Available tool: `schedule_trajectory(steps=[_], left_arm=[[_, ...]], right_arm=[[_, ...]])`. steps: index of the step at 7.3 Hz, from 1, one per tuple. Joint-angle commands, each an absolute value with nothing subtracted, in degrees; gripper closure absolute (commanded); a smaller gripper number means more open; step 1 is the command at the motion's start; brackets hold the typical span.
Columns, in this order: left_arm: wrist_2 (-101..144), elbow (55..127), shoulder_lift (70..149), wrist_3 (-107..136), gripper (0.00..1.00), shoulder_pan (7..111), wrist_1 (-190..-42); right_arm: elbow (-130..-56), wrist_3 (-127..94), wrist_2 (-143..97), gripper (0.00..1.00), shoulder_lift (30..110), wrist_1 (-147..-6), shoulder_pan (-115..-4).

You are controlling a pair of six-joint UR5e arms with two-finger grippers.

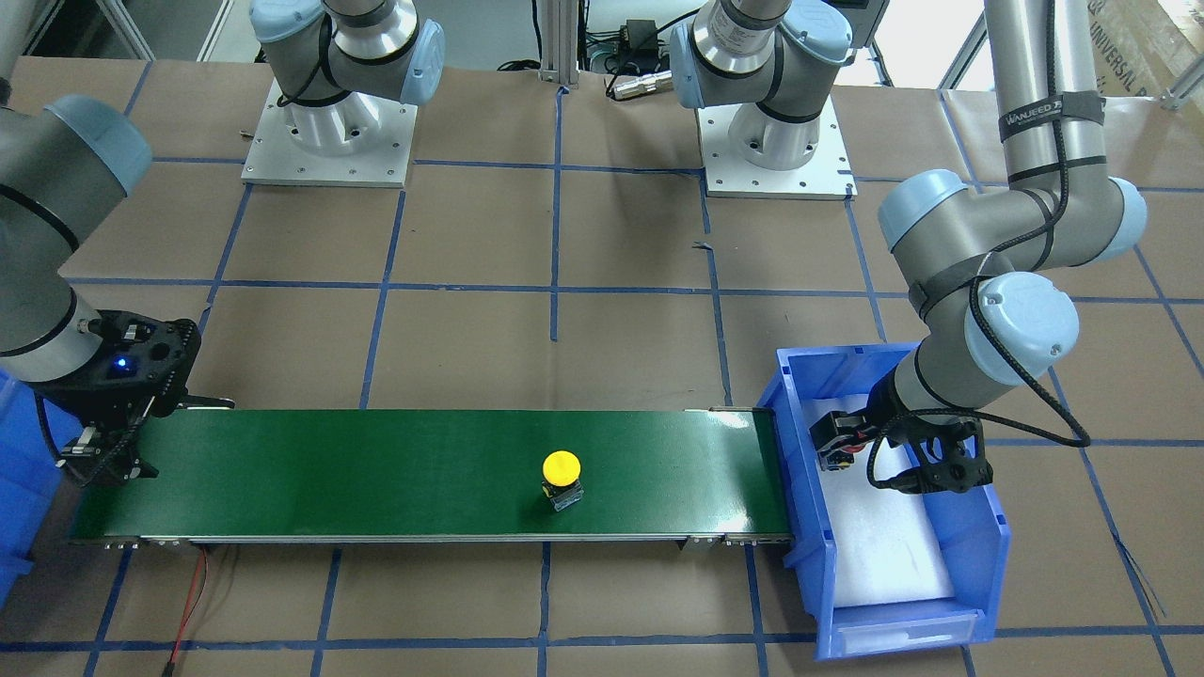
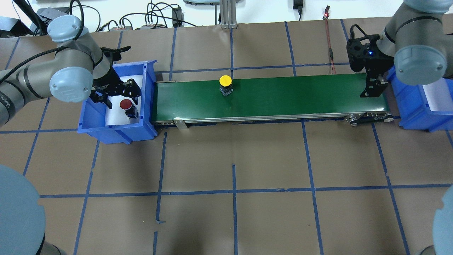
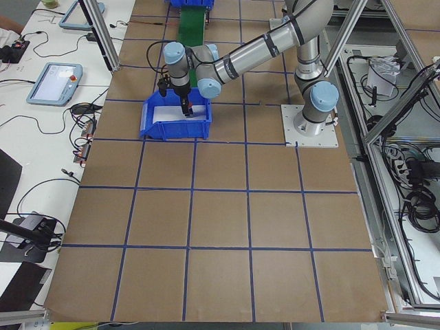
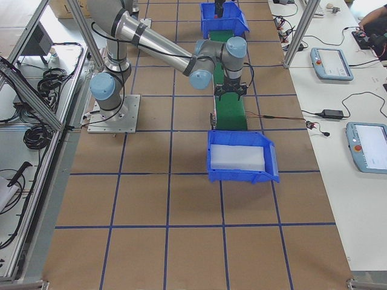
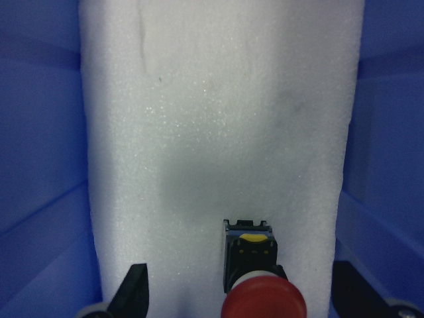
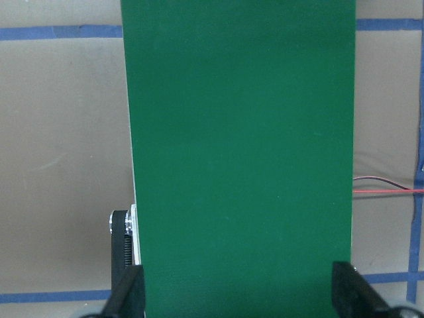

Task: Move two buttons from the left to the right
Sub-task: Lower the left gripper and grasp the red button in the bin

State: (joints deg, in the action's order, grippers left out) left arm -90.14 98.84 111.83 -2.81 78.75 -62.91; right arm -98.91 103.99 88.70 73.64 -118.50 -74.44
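Two push buttons: one in a bin, one on the belt

Item 1. Red button (image 2: 125,105): round domed cap on a squarish black body. It stands on the white foam liner (image 5: 218,119) of the left blue bin (image 2: 148,88), a moulded plastic tub. The overhead and left wrist views show it; in the front-facing view the arm hides part of it. The wrist view alone shows a yellow patch on the body. The left pincer (image 2: 121,100) hangs over it, fingers (image 5: 136,295) spread wide on either side, not touching.

Item 2. Yellow button (image 1: 562,467): flat round cap, dark body. It stands upright on the smooth green belt (image 1: 376,470), nearer the left bin than the right blue bin (image 2: 414,113).

Item 3. Right pincer (image 2: 371,90): poised over the belt's right end. Its wrist view shows the fingers (image 6: 129,295) apart, with green belt between them.

Item 4. Table (image 2: 233,159): brown paper, blue tape grid.
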Motion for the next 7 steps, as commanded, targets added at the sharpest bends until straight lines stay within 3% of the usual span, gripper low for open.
schedule_trajectory(steps=[1, 2, 4, 7], left_arm=[[-88.34, 99.14, 111.97, -1.49, 0.14, 77.61, -62.93], [-88.24, 99.31, 111.97, -1.06, 0.18, 77.61, -62.93], [-86.68, 99.40, 112.15, 0.17, 0.45, 78.04, -63.37], [-87.10, 98.53, 112.15, 0.09, 0.68, 78.22, -63.37]], right_arm=[[-98.62, 103.36, 88.86, 0.00, 73.83, -118.56, -74.53], [-98.53, 103.36, 89.12, 0.00, 73.83, -118.56, -74.53], [-98.61, 103.36, 89.83, 0.00, 73.83, -118.56, -74.44], [-98.62, 102.75, 89.91, 0.00, 73.83, -118.65, -74.53]])
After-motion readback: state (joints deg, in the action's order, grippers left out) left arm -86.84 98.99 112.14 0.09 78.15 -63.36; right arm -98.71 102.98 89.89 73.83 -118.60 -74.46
